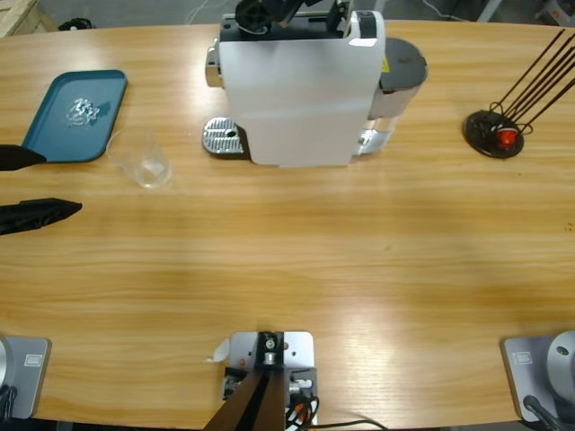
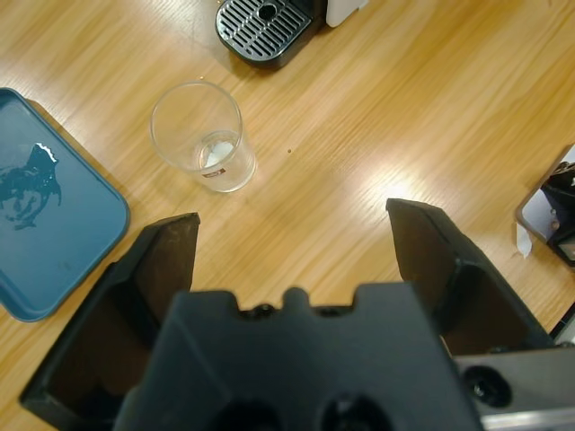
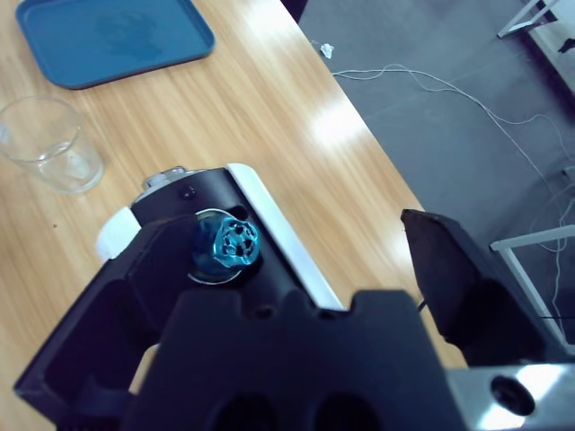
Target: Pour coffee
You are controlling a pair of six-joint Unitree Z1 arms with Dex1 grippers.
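**Two open grippers, one nearly empty glass, nothing poured**

Two grippers are out and neither has hold of anything. The left gripper (image 2: 292, 260) hangs at the bench's left edge with its jaws spread wide, pointed at the clear glass (image 2: 199, 135), which stands upright a little ahead of it; the jaws look set to take the glass between them. The right gripper (image 3: 296, 269) hovers over the top of the coffee machine (image 1: 301, 85), jaws likewise wide apart, above a blue capsule (image 3: 226, 244) seated in the machine's top slot, so I'd guess it is there to work the lid or lever.

The glass sits between the teal tray (image 1: 54, 135) and the machine's perforated drip grate (image 2: 262, 22), close to both but touching neither. No coffee is visible; the glass holds only a little clear liquid, so the drink is presumably yet to come from the machine.

The bench (image 1: 296, 260) in front of the machine is bare wood, giving the glass a clear path to the grate. The tray's rim crowds its left side. A capsule stand (image 1: 494, 133) stays well off to the right.
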